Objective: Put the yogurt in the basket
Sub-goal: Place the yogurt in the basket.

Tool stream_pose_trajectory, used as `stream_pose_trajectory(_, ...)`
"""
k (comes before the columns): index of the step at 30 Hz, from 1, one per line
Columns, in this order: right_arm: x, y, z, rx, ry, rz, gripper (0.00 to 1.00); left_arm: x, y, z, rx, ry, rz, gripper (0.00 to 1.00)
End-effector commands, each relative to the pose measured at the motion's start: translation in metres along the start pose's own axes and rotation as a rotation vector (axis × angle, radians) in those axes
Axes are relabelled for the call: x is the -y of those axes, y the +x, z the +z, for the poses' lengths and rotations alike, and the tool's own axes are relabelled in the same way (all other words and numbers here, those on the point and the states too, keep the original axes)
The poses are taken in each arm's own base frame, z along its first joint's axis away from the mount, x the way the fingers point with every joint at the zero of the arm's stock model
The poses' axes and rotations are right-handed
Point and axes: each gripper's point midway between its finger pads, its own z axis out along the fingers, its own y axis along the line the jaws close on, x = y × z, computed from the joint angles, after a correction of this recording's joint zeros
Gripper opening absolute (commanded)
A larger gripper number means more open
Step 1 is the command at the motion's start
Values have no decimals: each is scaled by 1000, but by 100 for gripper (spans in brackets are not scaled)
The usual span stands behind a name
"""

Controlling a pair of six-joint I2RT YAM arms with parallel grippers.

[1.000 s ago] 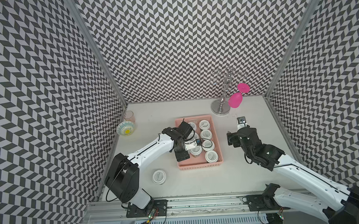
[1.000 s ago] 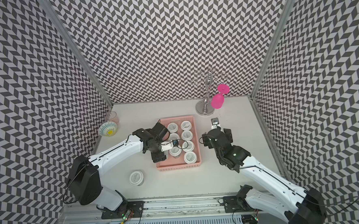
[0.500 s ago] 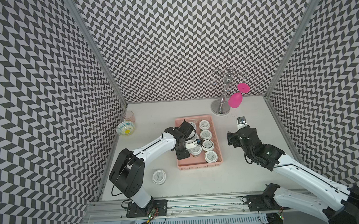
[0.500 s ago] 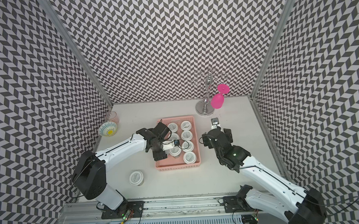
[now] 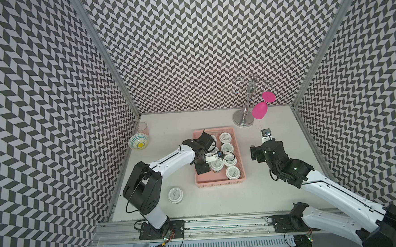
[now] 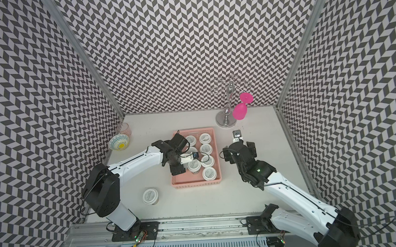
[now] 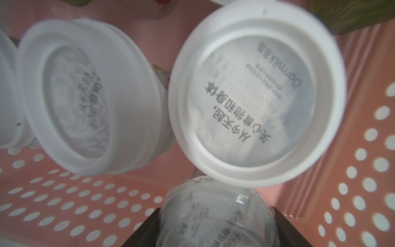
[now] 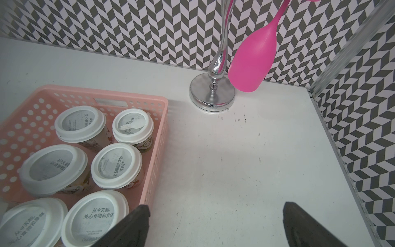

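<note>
The left gripper is closed on a yogurt cup low inside the basket, close beside the packed cups. Let go here, it may catch a neighbour's lid and tip. The right gripper gapes wide over bare tabletop beside the basket. One more cup stands outside it, still to be fetched.

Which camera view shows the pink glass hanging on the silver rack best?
The right wrist view: the pink glass is large and close, bowl downward beside the silver rack. Both top views show it small; the left wrist view lacks it.
</note>
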Motion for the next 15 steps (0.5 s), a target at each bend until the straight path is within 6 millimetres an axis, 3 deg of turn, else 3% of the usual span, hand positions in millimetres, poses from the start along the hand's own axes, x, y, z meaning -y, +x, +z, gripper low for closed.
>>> stream_pose_trajectory(1,2,-4,2,23,13,10,100,-3,-2,1,17,0,-6,75)
stream_pose_trajectory(5,1,-3,2,21,13,11,100,-6,7,-5,-17,-20,-17,75)
stream_pose_trajectory(10,1,-4,2,23,12,12,100,-5,3,-24,16,-15,-14,74)
stream_pose_trajectory(15,1,-3,3,20,11,9,100,-7,11,-13,-18,-39,-1,74)
